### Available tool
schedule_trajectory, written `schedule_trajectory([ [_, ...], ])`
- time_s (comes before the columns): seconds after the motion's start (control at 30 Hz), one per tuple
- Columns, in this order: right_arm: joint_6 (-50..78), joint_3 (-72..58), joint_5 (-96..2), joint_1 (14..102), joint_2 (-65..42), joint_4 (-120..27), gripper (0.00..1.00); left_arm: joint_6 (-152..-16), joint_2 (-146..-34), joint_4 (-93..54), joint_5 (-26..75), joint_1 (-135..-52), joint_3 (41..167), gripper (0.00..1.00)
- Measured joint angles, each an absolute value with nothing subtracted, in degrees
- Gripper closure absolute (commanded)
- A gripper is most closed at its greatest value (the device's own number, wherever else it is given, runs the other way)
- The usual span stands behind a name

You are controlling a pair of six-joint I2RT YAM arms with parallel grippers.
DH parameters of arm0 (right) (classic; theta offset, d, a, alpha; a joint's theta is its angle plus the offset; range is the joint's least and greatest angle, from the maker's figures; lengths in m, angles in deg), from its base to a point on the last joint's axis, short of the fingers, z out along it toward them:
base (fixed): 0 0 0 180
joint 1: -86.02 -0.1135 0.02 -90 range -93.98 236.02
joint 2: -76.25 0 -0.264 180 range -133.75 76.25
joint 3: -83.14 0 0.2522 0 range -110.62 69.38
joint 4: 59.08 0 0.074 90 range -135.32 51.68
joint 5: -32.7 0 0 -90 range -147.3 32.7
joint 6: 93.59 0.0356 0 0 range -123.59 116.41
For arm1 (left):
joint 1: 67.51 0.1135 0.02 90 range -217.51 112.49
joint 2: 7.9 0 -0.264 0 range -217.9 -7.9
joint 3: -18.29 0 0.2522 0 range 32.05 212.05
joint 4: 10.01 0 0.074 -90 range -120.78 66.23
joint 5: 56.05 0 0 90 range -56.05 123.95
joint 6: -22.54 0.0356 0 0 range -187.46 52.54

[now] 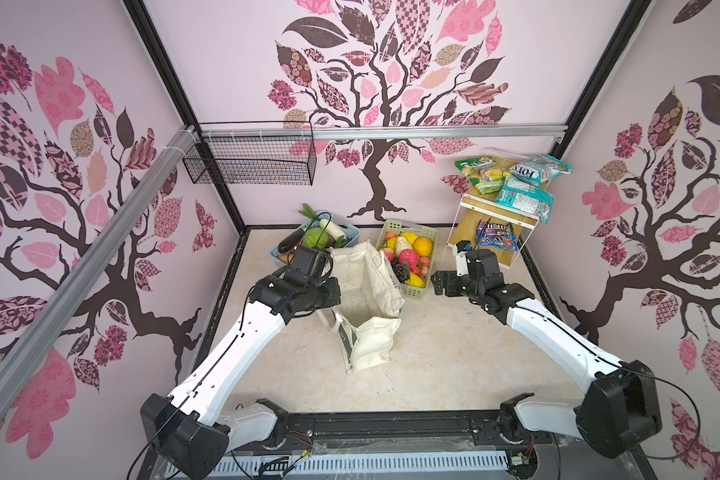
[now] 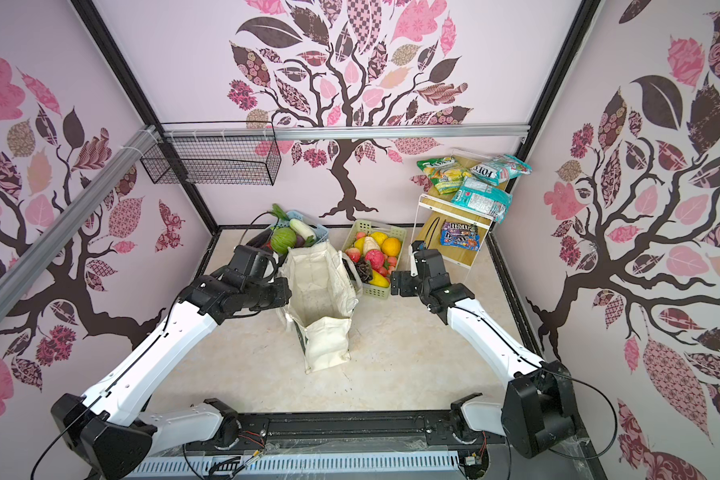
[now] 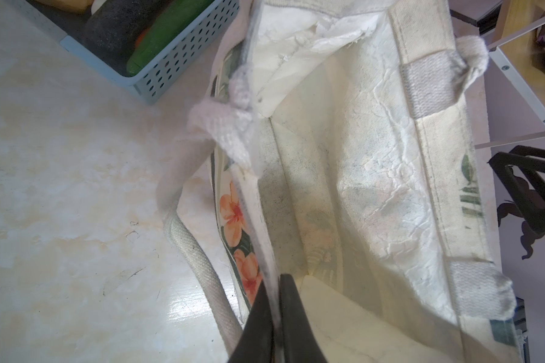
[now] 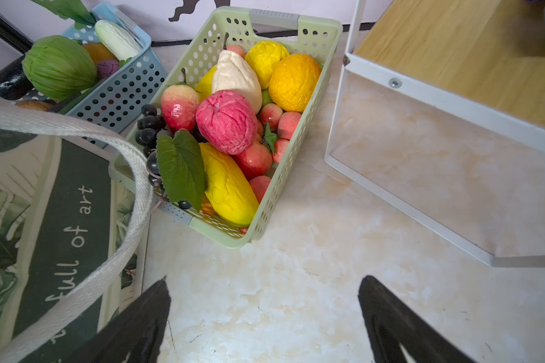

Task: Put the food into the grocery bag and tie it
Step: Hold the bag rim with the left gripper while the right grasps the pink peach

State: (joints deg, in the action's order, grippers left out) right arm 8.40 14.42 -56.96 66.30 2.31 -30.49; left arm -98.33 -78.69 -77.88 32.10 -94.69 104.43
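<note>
The cream grocery bag (image 1: 366, 328) stands open in the middle of the table, empty inside (image 3: 343, 188). My left gripper (image 3: 276, 283) is shut on the rim of its left wall, next to a loop handle (image 3: 202, 267). My right gripper (image 4: 265, 283) hangs open over bare table, between the bag's "art" print panel (image 4: 66, 220) and the shelf. The food lies outside the bag: grape bunch (image 4: 148, 132) and banana (image 4: 230, 185) in the pale-green basket, cabbage (image 4: 59, 66) and radish (image 4: 117, 37) in the blue basket, and the blue M&M's packet (image 1: 497, 242) on the shelf.
The pale-green basket (image 4: 296, 157) and the blue basket (image 4: 123, 91) stand right behind the bag. A white-framed wooden shelf (image 4: 422, 91) is at the back right, with Fox's candy bags (image 1: 516, 178) on top. A black wire basket (image 1: 250, 162) hangs on the back wall.
</note>
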Motion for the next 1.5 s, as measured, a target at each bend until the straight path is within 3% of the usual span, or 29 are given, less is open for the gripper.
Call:
schedule_trajectory([
  [0.5,8.64,10.16,-54.60,66.25,-6.28,-32.41,0.07,-97.35,-80.00,-75.89,31.01,-93.35,104.41,0.91],
  [0.83,10.21,4.43,-54.18,66.28,-12.64,-32.70,0.22,-96.83,-79.96,-75.02,29.80,-92.57,104.36,0.91],
  [1.1,11.09,0.57,-51.67,66.32,-18.43,-34.31,0.23,-96.08,-79.28,-74.93,29.74,-92.13,104.36,0.94],
  [1.5,14.98,-5.79,-51.12,66.25,-29.16,-40.76,0.13,-95.86,-76.39,-75.78,30.07,-89.70,104.28,0.94],
])
